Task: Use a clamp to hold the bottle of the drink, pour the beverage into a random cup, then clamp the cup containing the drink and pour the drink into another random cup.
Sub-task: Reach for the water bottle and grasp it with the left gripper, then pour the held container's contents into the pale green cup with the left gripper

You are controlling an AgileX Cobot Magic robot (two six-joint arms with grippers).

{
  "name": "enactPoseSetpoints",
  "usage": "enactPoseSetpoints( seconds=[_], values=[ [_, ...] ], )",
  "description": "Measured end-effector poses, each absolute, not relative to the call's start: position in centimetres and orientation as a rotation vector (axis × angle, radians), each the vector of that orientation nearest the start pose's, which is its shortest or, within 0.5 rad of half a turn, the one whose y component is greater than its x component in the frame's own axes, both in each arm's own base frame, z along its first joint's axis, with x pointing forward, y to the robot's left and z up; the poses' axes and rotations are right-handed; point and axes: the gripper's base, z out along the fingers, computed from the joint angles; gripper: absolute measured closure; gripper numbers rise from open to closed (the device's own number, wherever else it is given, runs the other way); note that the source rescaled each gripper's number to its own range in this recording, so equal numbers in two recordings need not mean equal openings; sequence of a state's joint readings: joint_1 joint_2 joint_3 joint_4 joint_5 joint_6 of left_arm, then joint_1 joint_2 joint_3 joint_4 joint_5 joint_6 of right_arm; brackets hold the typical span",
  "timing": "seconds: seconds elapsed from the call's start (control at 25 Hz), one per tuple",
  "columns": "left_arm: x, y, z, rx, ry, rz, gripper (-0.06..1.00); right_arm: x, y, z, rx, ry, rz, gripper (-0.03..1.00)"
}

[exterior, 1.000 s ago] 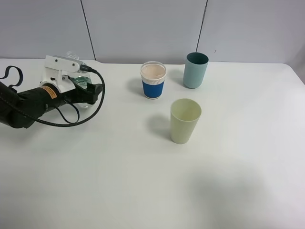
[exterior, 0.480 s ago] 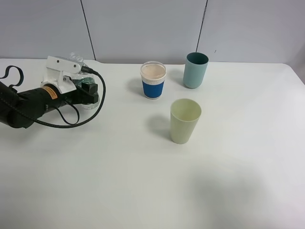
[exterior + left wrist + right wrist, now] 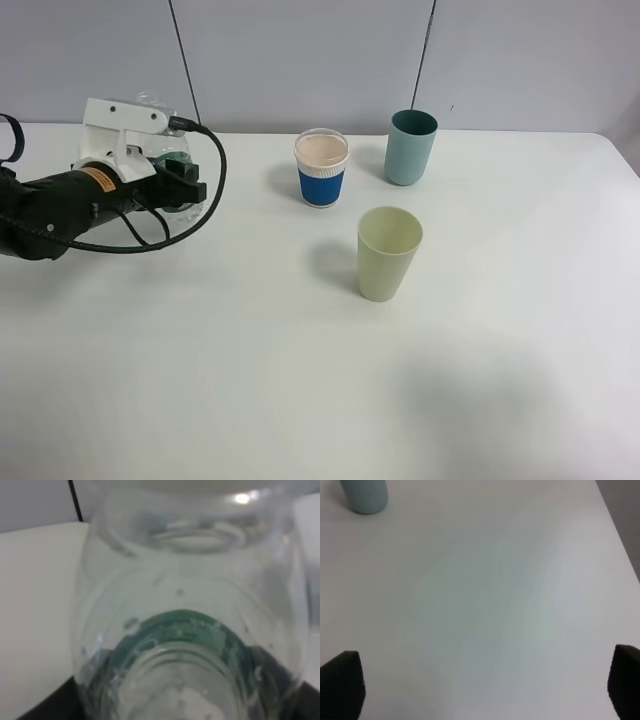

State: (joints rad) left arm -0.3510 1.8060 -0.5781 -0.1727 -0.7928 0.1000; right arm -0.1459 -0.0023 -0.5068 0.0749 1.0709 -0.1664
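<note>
My left gripper [image 3: 182, 186] is shut on a clear plastic bottle [image 3: 176, 158] with a green label, at the back left of the white table [image 3: 300, 380]. In the left wrist view the bottle [image 3: 190, 605] fills the picture between the dark fingers [image 3: 277, 680]. Three cups stand right of it: a paper cup with a blue sleeve and a pale pinkish top [image 3: 322, 168], a teal cup [image 3: 410, 147], and a pale green cup [image 3: 389, 253] nearer the front. My right gripper [image 3: 485, 690] is open over bare table; it does not show in the exterior view.
The teal cup [image 3: 365, 495] also shows in the right wrist view. A black cable [image 3: 205, 215] loops from the left arm over the table. A grey panelled wall [image 3: 300, 60] stands behind the table.
My left gripper has closed on the bottle and moved a little upward. The cups have not moved.
</note>
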Motion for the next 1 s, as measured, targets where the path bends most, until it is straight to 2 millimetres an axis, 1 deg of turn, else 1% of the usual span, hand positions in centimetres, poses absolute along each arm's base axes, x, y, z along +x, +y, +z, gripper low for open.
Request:
enactPoseSetpoints(
  seconds=[0.32, 0.52, 0.68, 0.76, 0.84, 1.0],
  values=[
    [26.9, -13.1, 15.5, 0.400, 1.915, 0.093, 0.88, -0.6, 0.7, 27.8, -0.025, 2.045, -0.106, -0.03],
    [24.9, -15.0, 16.5, 0.505, 1.907, 0.175, 0.88, -0.6, 0.7, 27.8, -0.025, 2.045, -0.106, -0.03],
    [23.3, -16.5, 16.7, 0.619, 1.894, 0.250, 0.88, -0.6, 0.7, 27.8, -0.025, 2.045, -0.106, -0.03],
    [22.7, -17.3, 16.9, 0.690, 1.886, 0.307, 0.88, -0.6, 0.7, 27.8, -0.025, 2.045, -0.106, -0.03],
    [22.1, -18.5, 17.3, 0.776, 1.857, 0.346, 0.88, -0.6, 0.7, 27.8, -0.025, 2.045, -0.106, -0.03],
    [21.9, -20.4, 18.7, 0.887, 1.774, 0.432, 0.88, -0.6, 0.7, 27.8, -0.025, 2.045, -0.106, -0.03]
  ],
)
